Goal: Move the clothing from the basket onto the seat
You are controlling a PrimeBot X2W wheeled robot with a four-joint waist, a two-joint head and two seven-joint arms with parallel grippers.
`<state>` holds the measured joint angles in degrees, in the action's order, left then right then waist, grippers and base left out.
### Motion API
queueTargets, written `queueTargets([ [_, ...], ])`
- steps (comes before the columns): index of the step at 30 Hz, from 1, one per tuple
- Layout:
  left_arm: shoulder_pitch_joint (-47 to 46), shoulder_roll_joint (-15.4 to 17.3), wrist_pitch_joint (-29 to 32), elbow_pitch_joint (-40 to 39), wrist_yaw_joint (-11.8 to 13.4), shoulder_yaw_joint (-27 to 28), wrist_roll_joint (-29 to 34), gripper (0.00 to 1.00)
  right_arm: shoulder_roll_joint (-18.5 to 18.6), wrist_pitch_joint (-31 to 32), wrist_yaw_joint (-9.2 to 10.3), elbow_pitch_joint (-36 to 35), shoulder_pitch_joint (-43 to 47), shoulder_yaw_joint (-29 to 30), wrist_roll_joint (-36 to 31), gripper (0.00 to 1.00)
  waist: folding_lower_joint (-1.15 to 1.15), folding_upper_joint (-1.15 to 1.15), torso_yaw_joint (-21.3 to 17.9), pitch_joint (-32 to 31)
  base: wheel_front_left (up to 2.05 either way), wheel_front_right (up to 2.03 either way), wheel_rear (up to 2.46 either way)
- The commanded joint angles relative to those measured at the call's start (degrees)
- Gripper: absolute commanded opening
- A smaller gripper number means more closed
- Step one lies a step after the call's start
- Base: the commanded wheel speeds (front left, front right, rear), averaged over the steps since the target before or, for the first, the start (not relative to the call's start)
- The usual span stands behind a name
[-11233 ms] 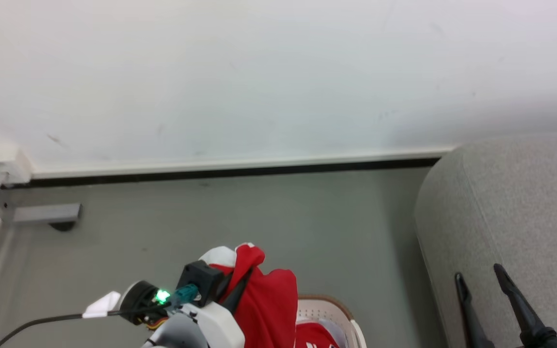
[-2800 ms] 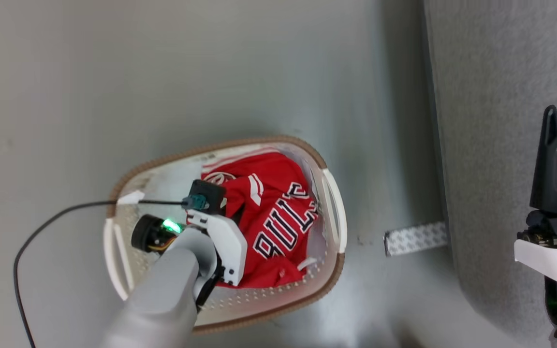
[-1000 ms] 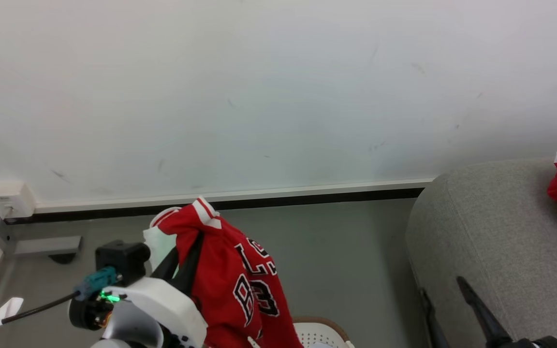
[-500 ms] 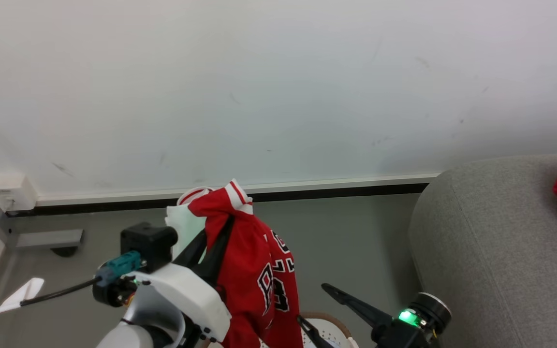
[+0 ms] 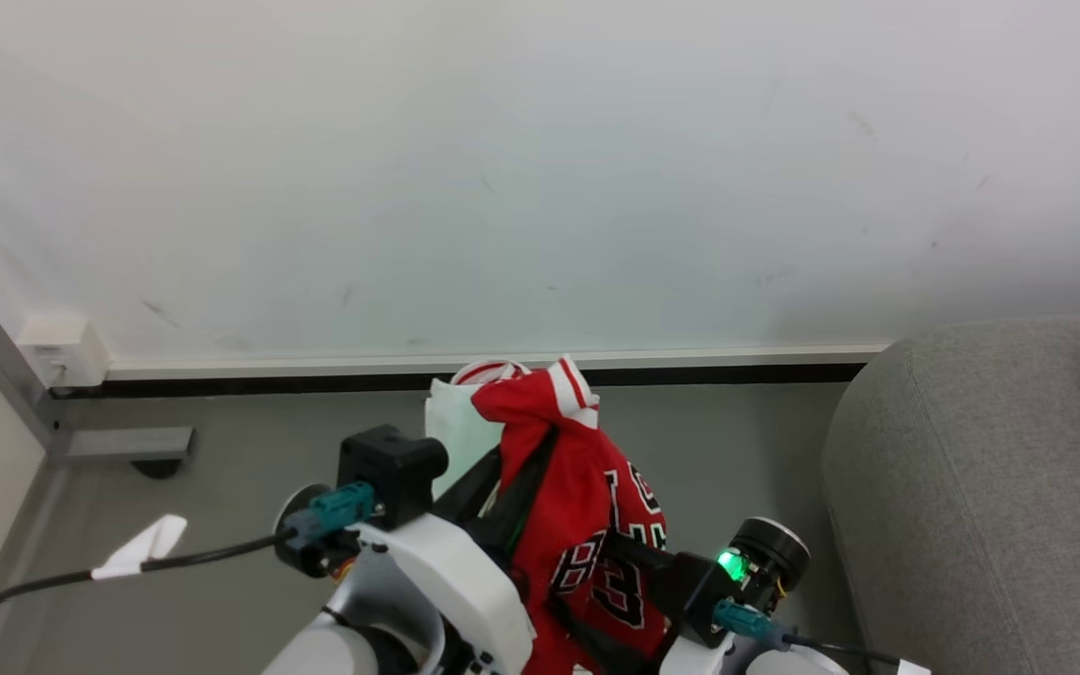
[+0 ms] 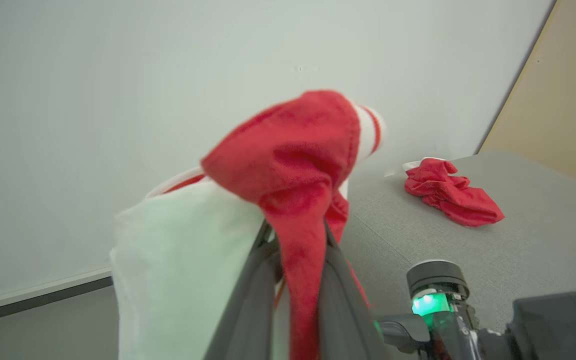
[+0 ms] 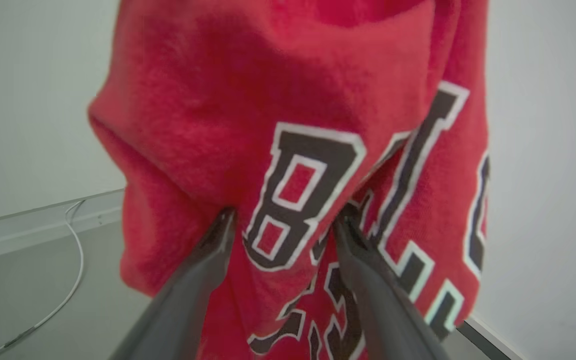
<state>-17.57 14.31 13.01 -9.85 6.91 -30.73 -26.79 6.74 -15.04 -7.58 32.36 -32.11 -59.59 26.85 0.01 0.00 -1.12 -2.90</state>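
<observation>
Red cloth hangs in the air, clear of the floor (image 5: 737, 450). The jersey (image 5: 587, 487) is pinched near its white-trimmed top between the closed fingers of the left tool (image 5: 523, 455), just as it was half a second ago. It drapes down from there with its black-and-white lettering turned toward the right tool (image 7: 286, 214). A pale cloth (image 5: 454, 429) hangs against the left tool's fingers on the side away from the seat (image 5: 971, 487).

What has changed is the right tool. Half a second ago it lay off to the right, fingers apart and clear of the fabric. Now those fingers, spread wide, press into the lower, lettered part of the jersey, one on each side of a bulge of cloth (in the right wrist view both tips touch the fabric beside the letter B). They have not closed on it.

The head camera has shifted a little as well, so the wall box (image 5: 62, 347) sits further right in that view than before. The grey seat stands to the right, apart from the hanging jersey, and a second red garment (image 6: 450, 192) lies crumpled on its top.
</observation>
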Motion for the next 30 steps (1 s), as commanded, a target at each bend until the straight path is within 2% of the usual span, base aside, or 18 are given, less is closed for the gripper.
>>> queueTargets([
  [1, -0.59, -0.41, 0.08, -0.54, -0.35, -0.5, -0.01, 0.0, -0.44, -0.15, 0.16, 0.97, -1.29, -0.43, 0.9, 1.0, -0.01, 0.0, 0.22, -0.08, 0.0, 0.0, 0.0],
  [5, -0.84, -1.89, 0.53, -0.68, -0.86, -2.32, -0.55, 0.0, -1.89, -0.17, 0.17, 3.53, -3.24, -1.4, 3.39, 1.0, -0.01, 0.0, 0.66, -0.11, 0.0, 0.0, 0.0],
  [6, -0.82, -2.16, 0.67, -0.45, -0.91, -2.62, -0.66, 0.0, -2.18, -0.17, 0.17, 3.99, -3.6, -1.47, 3.83, 0.72, -0.01, 0.0, 0.74, -0.13, 0.0, 0.0, 0.0],
  [7, -0.73, -2.5, 0.65, -0.22, -0.79, -2.76, -0.98, 0.0, -2.38, -0.16, 0.17, 4.28, -4.02, -1.54, 4.2, 0.28, -0.01, 0.0, 0.79, -0.15, 0.0, 0.0, 0.0],
  [8, -0.71, -2.84, 0.52, 0.08, -0.7, -2.82, -1.21, 0.0, -2.6, -0.17, 0.16, 4.34, -4.26, -1.62, 4.84, 0.0, -0.01, 0.0, 0.86, -0.19, 0.0, 0.0, 0.0],
  [13, -1.04, -3.09, -0.29, 1.68, -0.13, -1.99, -1.53, 0.0, -2.97, -0.18, 0.16, 3.85, -4.53, -2.29, 7.46, 0.0, -0.01, 0.0, 1.06, -0.18, 0.0, 0.0, 0.0],
  [21, -0.61, -1.97, -1.79, 3.49, 0.77, -0.31, -1.49, 0.0, 0.19, -0.17, 0.17, 0.48, -2.16, 0.75, 8.59, 0.0, -0.01, 0.0, 0.4, 0.39, 0.0, 0.0, 0.0],
  [24, -0.07, -1.74, -2.28, 4.09, 1.13, -0.2, -1.06, 0.47, 1.59, -0.17, 0.17, -1.2, -1.29, 2.02, 8.14, 0.0, -0.01, 0.0, -0.45, 0.6, 0.0, 0.0, 0.0],
  [25, 0.04, -1.67, -2.38, 4.34, 1.16, -0.25, -0.93, 0.78, 2.05, -0.18, 0.17, -1.9, -1.12, 2.5, 7.96, 0.0, -0.01, 0.0, -0.81, 0.69, 0.0, 0.0, 0.0],
  [26, 0.12, -1.66, -2.62, 4.51, 1.28, -0.29, -0.79, 1.0, 2.44, -0.18, 0.16, -2.54, -0.81, 3.09, 8.01, 0.0, -0.01, 0.0, -1.18, 0.78, 0.0, 0.0, 0.0],
  [30, 0.37, -1.58, -3.04, 4.98, 1.35, -0.29, -0.76, 1.0, 4.72, -0.19, 0.17, -4.98, 0.16, 5.6, 7.18, 0.0, -0.01, 0.0, -3.48, 1.11, 0.0, 0.0, 0.0],
])
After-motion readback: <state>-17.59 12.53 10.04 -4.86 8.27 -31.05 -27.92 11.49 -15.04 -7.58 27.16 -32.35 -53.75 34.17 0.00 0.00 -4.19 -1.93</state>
